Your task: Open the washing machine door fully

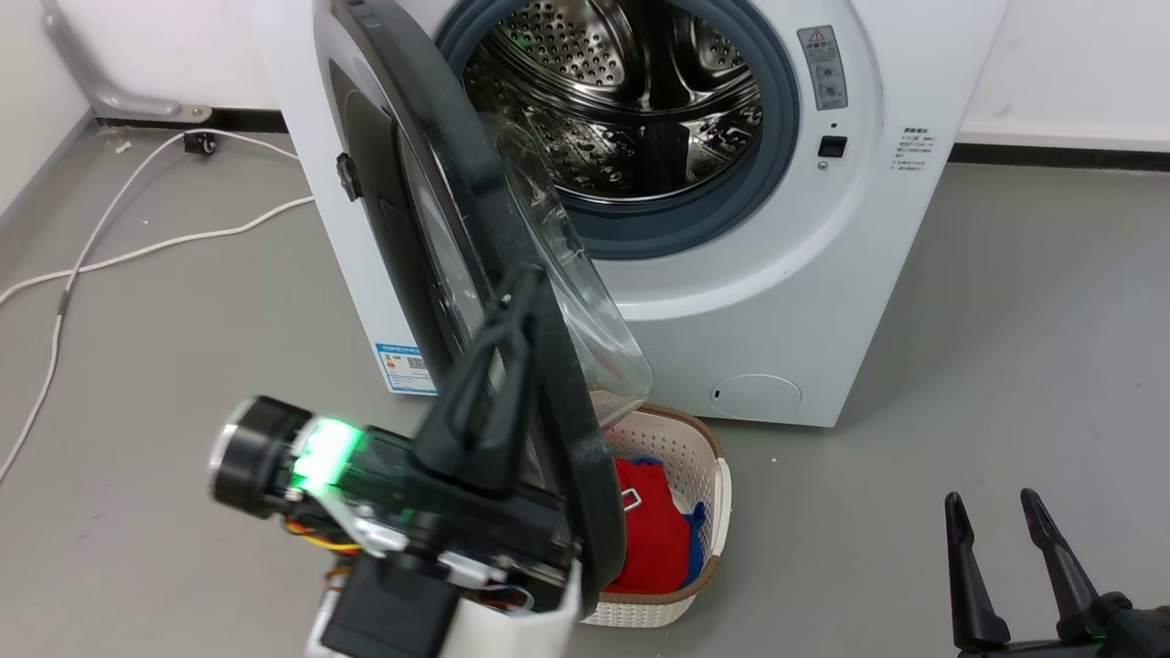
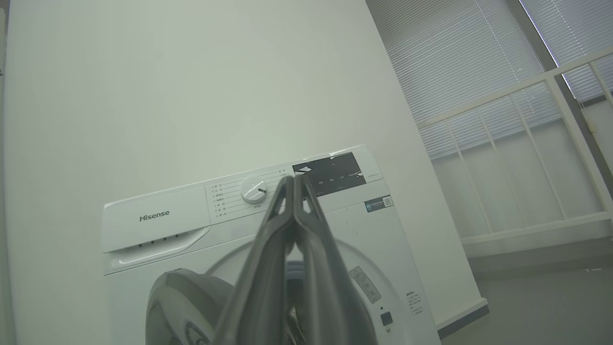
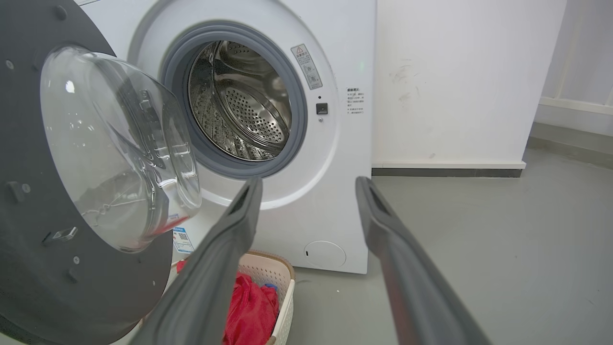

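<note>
The washing machine door [image 1: 484, 228] stands swung out, nearly edge-on, from the washing machine [image 1: 777, 274]. Its lower rim shows just right of the left gripper [image 1: 516, 283], whose fingers are pressed together on nothing. Whether they touch the rim is hard to tell. The right gripper [image 1: 1005, 521] is spread, its base cut off. A laundry basket [image 1: 708, 439] sits half hidden behind the door.

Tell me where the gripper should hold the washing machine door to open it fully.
Probably the thin black rim of the washing machine door, at its free edge, from the front: it stands edge-on toward the robot, and its glass bowl bulges too wide.
</note>
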